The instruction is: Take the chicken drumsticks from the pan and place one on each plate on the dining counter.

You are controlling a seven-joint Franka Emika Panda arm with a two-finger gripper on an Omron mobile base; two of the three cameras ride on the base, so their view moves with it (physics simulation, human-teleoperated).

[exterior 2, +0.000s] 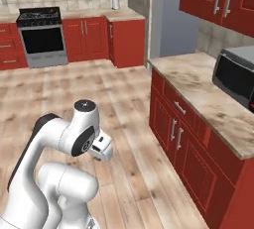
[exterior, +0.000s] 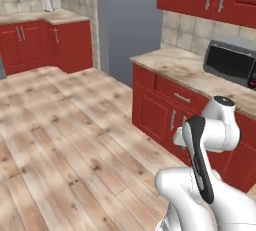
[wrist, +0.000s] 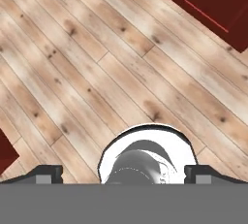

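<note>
The chicken drumsticks, the pan, the plates and the dining counter are all out of view. My arm is folded close over the base, with the hand (exterior 2: 101,148) pointing down at the wooden floor (wrist: 97,72). In the hand view my gripper (wrist: 124,173) is open, one dark fingertip (wrist: 48,173) at the left and the other at the right. Nothing is held between them.
A narrow marbled counter (exterior 2: 198,86) over red cabinets runs along the right, close to the base, with a black microwave (exterior 2: 237,77) on it. A stove (exterior 2: 42,34) stands at the far wall among more red cabinets (exterior: 30,45). Open wooden floor (exterior: 65,125) lies ahead and left.
</note>
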